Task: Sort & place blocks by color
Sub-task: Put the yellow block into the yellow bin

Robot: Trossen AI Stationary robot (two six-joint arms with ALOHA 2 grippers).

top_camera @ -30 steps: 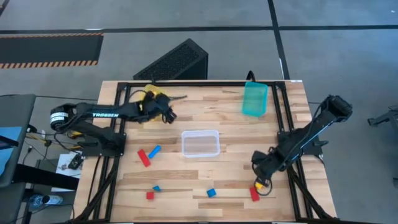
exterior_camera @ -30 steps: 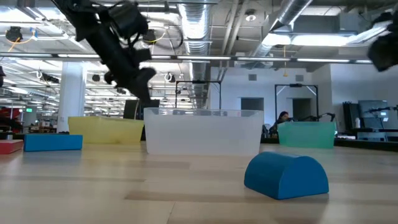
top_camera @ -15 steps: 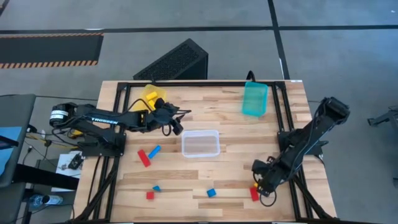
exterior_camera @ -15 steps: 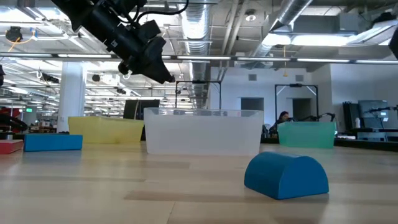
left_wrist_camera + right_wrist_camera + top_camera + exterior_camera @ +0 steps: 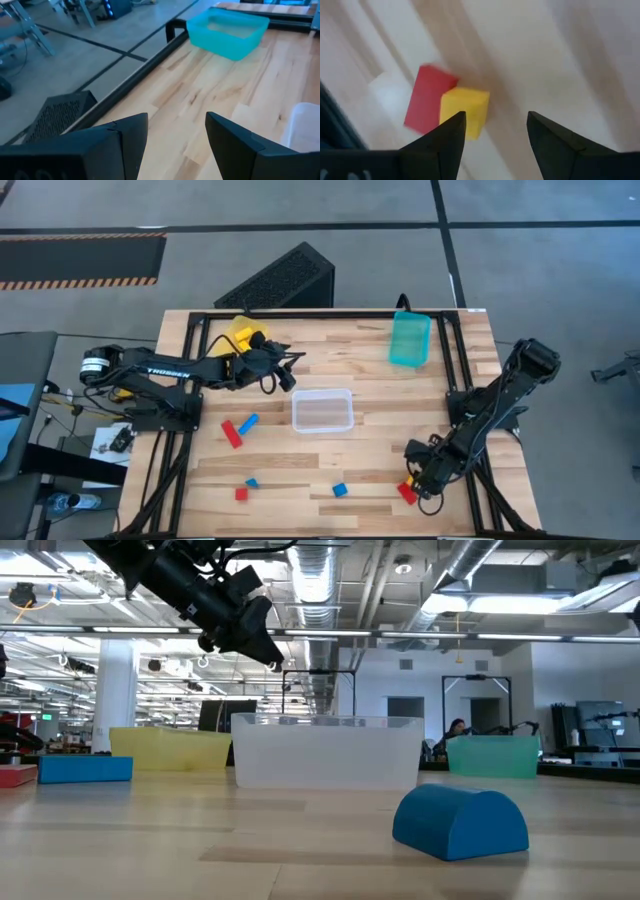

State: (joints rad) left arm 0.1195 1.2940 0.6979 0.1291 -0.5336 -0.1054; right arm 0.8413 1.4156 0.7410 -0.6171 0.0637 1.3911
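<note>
My right gripper point(image 5: 418, 478) is open and empty, low over the table's near right corner. In the right wrist view point(image 5: 495, 135) its fingers point at a yellow cube point(image 5: 465, 112) that lies against a red block point(image 5: 427, 97) on the wood. My left gripper point(image 5: 286, 376) is open and empty, in the air between the yellow bin point(image 5: 240, 332) and the clear bin point(image 5: 322, 410); it also shows in the left wrist view point(image 5: 176, 135). A red bar point(image 5: 231, 433), a blue bar point(image 5: 248, 422), a small blue piece point(image 5: 251, 481), a small red piece point(image 5: 241, 494) and a blue block point(image 5: 340, 490) lie loose on the table.
The teal bin point(image 5: 409, 338) stands at the far right and the clear bin mid-table. A black frame point(image 5: 300, 314) runs round the table's edges. A dark box point(image 5: 280, 278) lies on the floor beyond the far edge. In the low view a blue rounded block point(image 5: 460, 822) sits nearest.
My left gripper has gone from beside the yellow bin toward the table's right and a little up, stopping short of the clear bin. My right gripper has gone toward the near edge and down, closer to the red and yellow blocks. The red block by my right gripper has turned a little.
</note>
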